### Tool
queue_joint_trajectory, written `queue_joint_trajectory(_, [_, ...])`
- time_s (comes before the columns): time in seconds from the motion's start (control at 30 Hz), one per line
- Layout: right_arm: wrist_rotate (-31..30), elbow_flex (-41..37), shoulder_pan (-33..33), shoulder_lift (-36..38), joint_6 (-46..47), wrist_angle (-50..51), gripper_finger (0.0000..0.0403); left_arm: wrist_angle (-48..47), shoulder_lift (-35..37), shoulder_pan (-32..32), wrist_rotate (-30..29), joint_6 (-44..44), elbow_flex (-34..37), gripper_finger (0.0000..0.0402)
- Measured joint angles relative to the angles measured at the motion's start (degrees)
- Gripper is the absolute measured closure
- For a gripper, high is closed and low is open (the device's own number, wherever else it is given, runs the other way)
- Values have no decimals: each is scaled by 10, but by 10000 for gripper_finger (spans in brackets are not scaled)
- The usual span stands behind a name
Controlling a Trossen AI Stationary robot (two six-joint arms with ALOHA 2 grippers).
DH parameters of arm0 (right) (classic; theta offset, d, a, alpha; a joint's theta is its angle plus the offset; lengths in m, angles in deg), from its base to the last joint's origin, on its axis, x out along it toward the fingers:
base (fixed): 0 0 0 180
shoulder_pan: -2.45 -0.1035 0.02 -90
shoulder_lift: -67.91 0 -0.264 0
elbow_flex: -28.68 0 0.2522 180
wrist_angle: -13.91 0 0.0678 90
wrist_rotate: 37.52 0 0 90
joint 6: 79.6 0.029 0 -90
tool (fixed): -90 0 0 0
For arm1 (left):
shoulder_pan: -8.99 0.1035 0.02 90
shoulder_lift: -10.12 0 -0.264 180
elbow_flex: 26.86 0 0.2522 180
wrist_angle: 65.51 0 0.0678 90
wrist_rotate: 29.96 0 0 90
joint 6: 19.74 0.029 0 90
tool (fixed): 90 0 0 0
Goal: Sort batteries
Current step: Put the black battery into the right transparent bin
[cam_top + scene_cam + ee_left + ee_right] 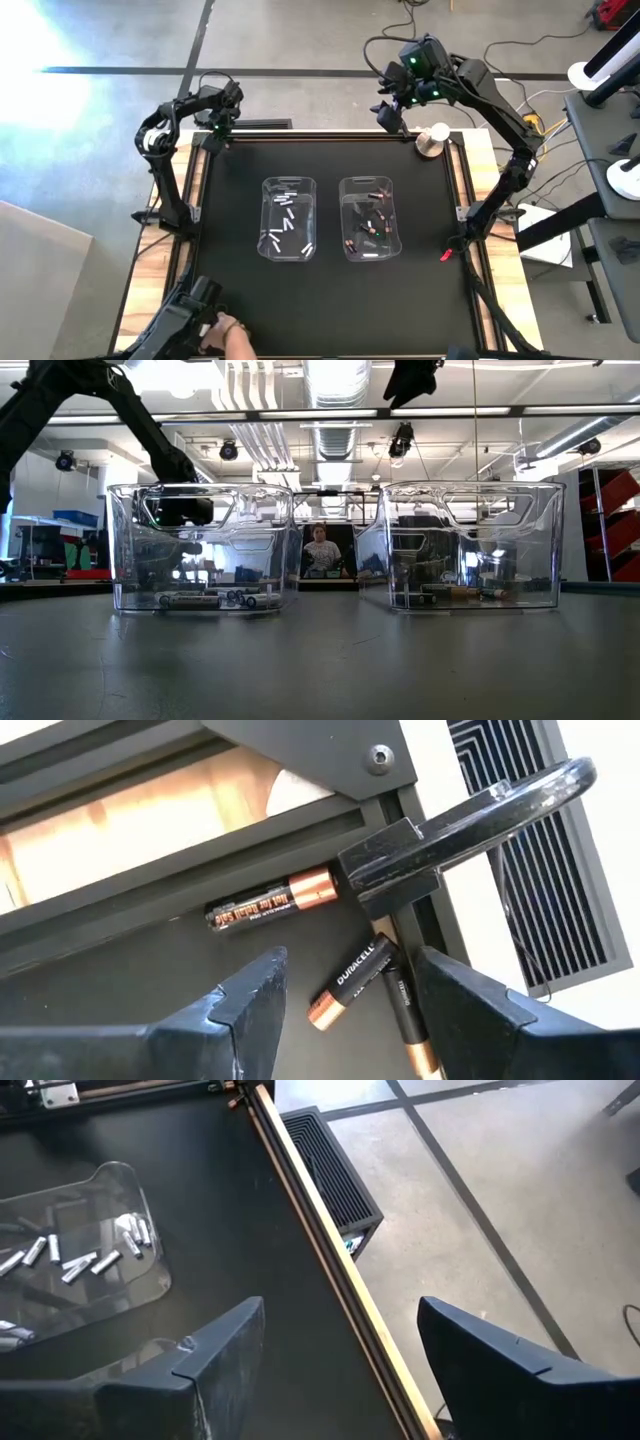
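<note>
We see a grey concrete floor [300, 40] crossed by dark seams around the table. Behind it, ceiling ducts [335, 390] and strip lights [560, 410] hang overhead, and a person [322, 550] sits far off.

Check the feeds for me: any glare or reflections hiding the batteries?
High view: strong glare at the picture's left edge, off the mat; both bins read clearly. Low view: the clear walls mirror the room, muddling the batteries inside. Left wrist view: sharp, the dark batteries evenly lit.
</note>
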Motion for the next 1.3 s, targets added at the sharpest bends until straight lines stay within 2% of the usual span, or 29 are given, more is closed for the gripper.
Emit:
queue_joint_trajectory(0.3, [0,-7,0,0,15,2,138,1,-8,-3,14,37,0,200])
queue_joint_trajectory(0.67, [0,-7,0,0,13,-3,158,-32,-4,-6,32,59,-26,200])
queue_joint_trajectory(0.93, [0,-8,0,0,26,6,162,-16,-3,-7,36,45,5,200])
queue_joint_trajectory(1.07, [0,-8,0,0,26,8,156,24,1,-7,32,73,24,200])
queue_joint_trajectory(1.3, [0,-8,0,0,26,11,149,30,1,-7,32,88,28,201])
